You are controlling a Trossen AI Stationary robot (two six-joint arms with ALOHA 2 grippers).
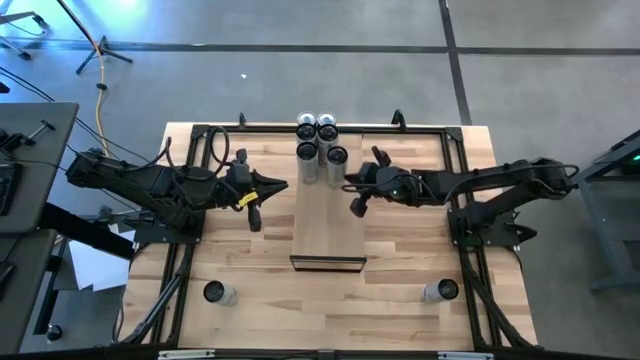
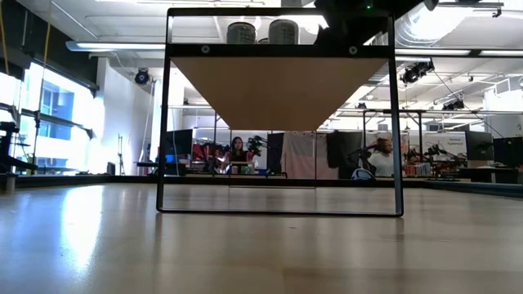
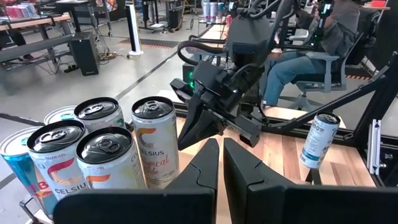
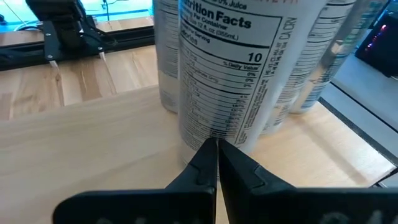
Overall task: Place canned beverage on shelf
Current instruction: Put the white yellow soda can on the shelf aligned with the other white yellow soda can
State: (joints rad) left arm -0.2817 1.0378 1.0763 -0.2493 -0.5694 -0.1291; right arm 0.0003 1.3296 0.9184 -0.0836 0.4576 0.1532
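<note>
The shelf (image 1: 328, 225) stands at the centre of the worktop (image 1: 400, 280). Six upright cans (image 1: 320, 150) are grouped at its far end. Two further cans stand on the worktop near the front edge: one at the left (image 1: 217, 293), one at the right (image 1: 440, 291).

The left end effector (image 1: 270, 186) sits just left of the shelf, fingers pressed together, holding nothing. The right end effector (image 1: 352, 207) reaches over the shelf's right edge, just beside the grouped cans, fingers likewise closed and empty.

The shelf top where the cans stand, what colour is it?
Light, pale wood with a dark front edge; the shelf shows best in the high view.
</note>
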